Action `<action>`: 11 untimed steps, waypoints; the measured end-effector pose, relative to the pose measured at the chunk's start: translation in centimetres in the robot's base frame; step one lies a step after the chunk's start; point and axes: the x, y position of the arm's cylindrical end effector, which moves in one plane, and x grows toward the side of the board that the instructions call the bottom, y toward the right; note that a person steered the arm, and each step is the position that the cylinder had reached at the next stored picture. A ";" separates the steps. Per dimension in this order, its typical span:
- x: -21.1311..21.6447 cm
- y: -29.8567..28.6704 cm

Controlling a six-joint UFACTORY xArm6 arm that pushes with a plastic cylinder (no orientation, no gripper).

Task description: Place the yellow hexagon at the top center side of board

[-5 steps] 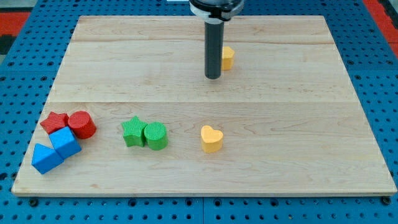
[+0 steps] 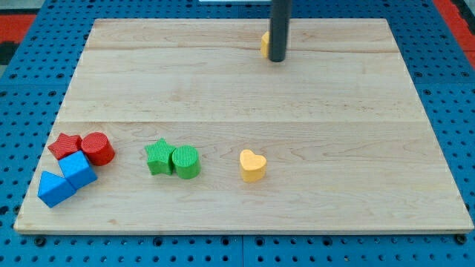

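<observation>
desk: blue pegboard (image 2: pixel 460 111) with a regular hole grid; red pegboard corners at the view's top left and top right
board: pale wooden board (image 2: pixel 245 119), visible grain, plank seams running left to right, sits on the desk
my tip: dark matte rod, straight and round, lower end (image 2: pixel 277 59) on the board near the view's top centre; upper rod cut off by the top edge
jaws: none on this arm, just the rod, so no open or closed state to give
yellow hexagon: (image 2: pixel 264 44) at the top centre of the board, touching the left side of my rod; only a thin sliver shows, shape hard to make out, rest hidden behind the rod
yellow heart: (image 2: pixel 252 165) smooth, lower middle, alone
green star: (image 2: pixel 157 156) ribbed top, touching green cylinder (image 2: pixel 185 162) on its right
red blocks: red cylinder (image 2: pixel 97 148) beside a second red block (image 2: pixel 65 145), shape unclear
blue blocks: blue cube (image 2: pixel 78 170) and blue wedge-like block (image 2: pixel 54 188), bottom left, packed against the reds
</observation>
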 end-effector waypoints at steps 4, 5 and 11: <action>-5.0 -5.8; -3.1 -6.2; -1.5 -6.9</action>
